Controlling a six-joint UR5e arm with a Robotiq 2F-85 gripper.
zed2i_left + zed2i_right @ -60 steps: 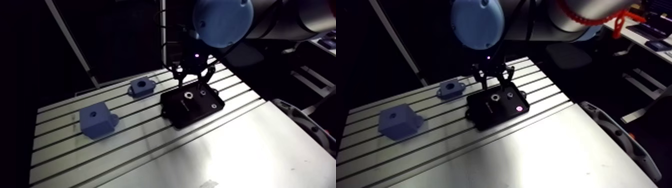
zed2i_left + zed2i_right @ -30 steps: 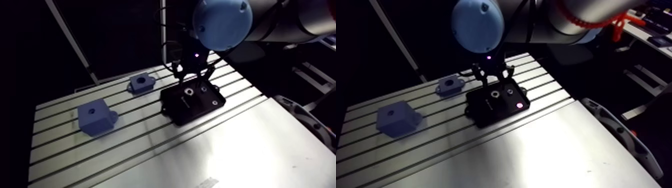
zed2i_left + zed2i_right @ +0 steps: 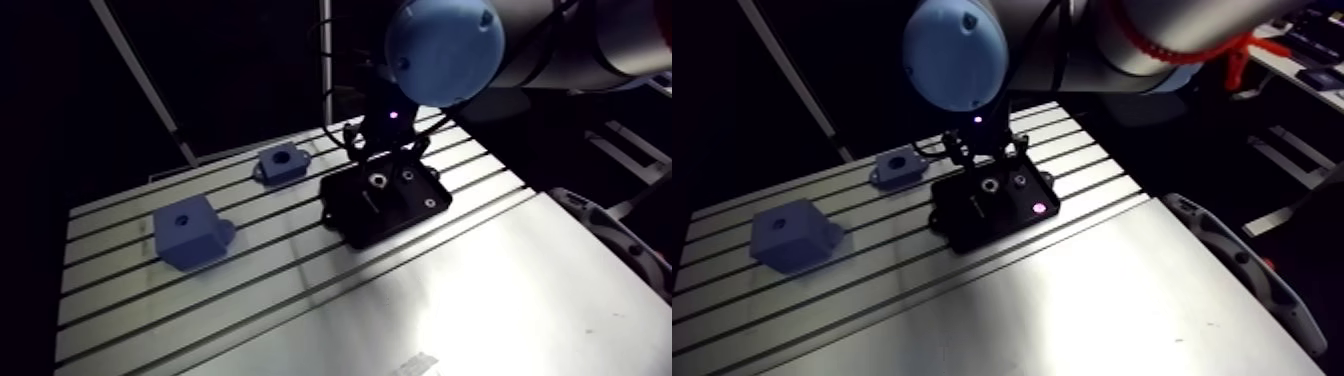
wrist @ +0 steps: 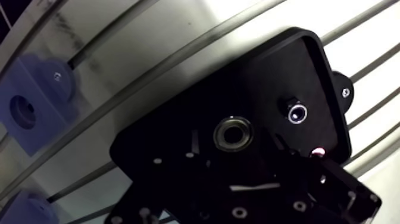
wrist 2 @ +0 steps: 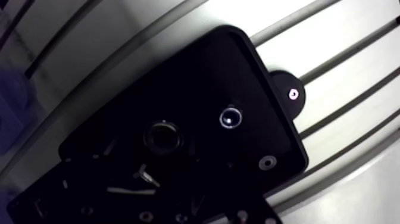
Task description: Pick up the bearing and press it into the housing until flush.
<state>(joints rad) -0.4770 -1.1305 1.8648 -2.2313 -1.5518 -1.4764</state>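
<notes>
Where the slotted worktop (image 3: 450,300) starts at the left of the arm view, a blue cube block (image 3: 187,235) sits flat, one round hole in its top face; well apart from the other parts.

Right of it and higher in the frame: blue flanged housing (image 3: 280,165), round bore facing up, ears resting on the worktop; near the black plate but not touching it.

Centre-right of the frame: black plate (image 3: 365,222), lying flat across the slots, corners skewed to them.

Bearing (image 4: 233,133) sits in a round seat in the middle of the black plate; metal rings visible, dark centre; whether it is exactly flush with the plate face I cannot tell.

Small shiny ring (image 4: 296,113) is on the same plate, beside the bearing and apart from it, toward the plate's eared corner.

Gripper (image 3: 385,158) hangs low over the black plate, straight above the bearing; nothing seen in its grasp.

Wrist view: the bearing is just ahead of the gripper; gripper parts are dark against the dark plate, so how far it is open I cannot tell; contact with the plate likewise not readable.
</notes>
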